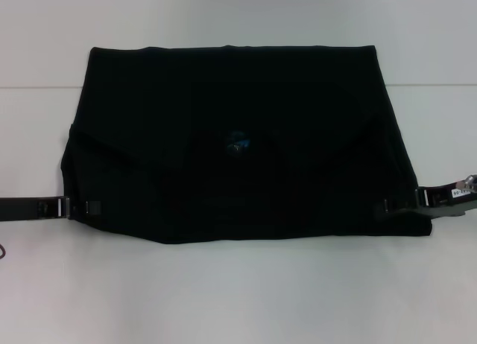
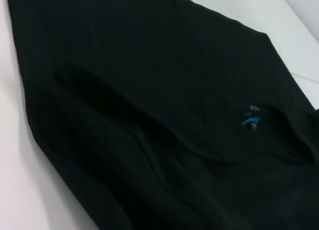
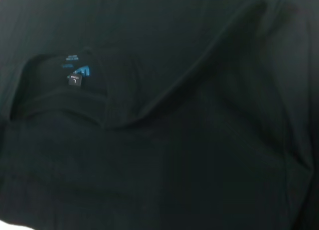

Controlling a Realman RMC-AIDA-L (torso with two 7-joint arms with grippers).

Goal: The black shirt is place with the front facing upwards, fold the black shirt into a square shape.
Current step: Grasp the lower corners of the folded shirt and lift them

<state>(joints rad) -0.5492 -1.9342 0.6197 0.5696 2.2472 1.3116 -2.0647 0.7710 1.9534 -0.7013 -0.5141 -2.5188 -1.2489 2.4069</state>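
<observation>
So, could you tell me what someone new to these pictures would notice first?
The black shirt dominates, spread wide over the white table and partly folded, its small blue neck label showing near the middle. The left gripper and right gripper sit at its two near side edges, one on each side, low against the cloth.

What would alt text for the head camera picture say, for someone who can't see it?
A large black shirt, folded into a wide block with a small blue neck label near its middle, lies on a white table. The left gripper and the right gripper reach in at its near side edges, one from each side.
</observation>
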